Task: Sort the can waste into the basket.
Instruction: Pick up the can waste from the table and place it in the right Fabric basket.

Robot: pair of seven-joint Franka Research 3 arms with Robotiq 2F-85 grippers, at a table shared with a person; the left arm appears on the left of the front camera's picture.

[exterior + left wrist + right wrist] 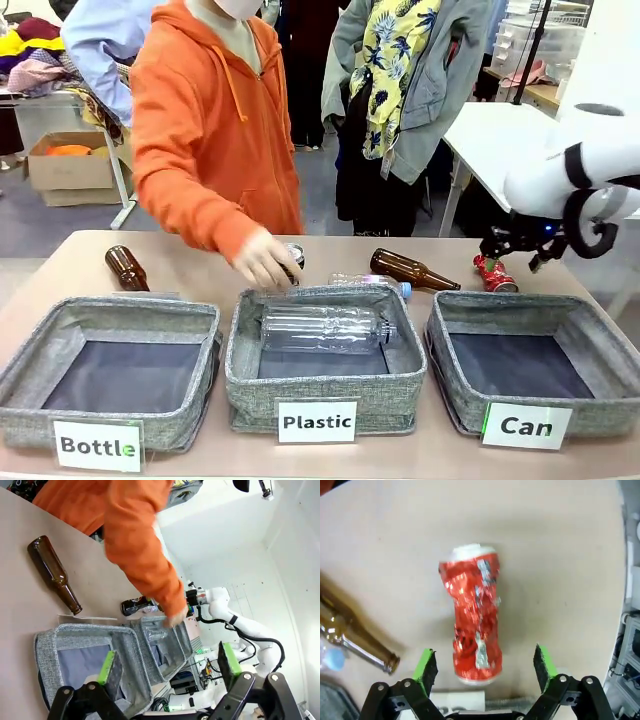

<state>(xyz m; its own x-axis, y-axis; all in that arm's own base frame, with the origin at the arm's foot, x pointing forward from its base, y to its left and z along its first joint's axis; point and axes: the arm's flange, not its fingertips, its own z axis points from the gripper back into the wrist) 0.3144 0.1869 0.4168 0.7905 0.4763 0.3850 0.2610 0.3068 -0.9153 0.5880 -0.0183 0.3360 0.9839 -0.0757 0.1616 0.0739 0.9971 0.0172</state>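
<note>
A crushed red can (494,273) (474,614) lies on the table behind the grey basket labelled "Can" (590,345). My right gripper (518,246) (485,666) hovers just above it, open, its green pads on either side of the can's near end without touching. The person's hand (264,258) rests on a dark can with a silver top (295,256) behind the middle basket. In the left wrist view my left gripper (167,664) is held level, open and empty, off to the side of the "Bottle" basket (75,645).
The "Plastic" basket (250,385) holds a clear bottle (325,328); another clear bottle (372,284) lies behind it. Brown glass bottles lie at the left (126,267) and centre-right (412,269) (355,637). The "Bottle" basket (30,400) stands at front left. People stand beyond the far edge.
</note>
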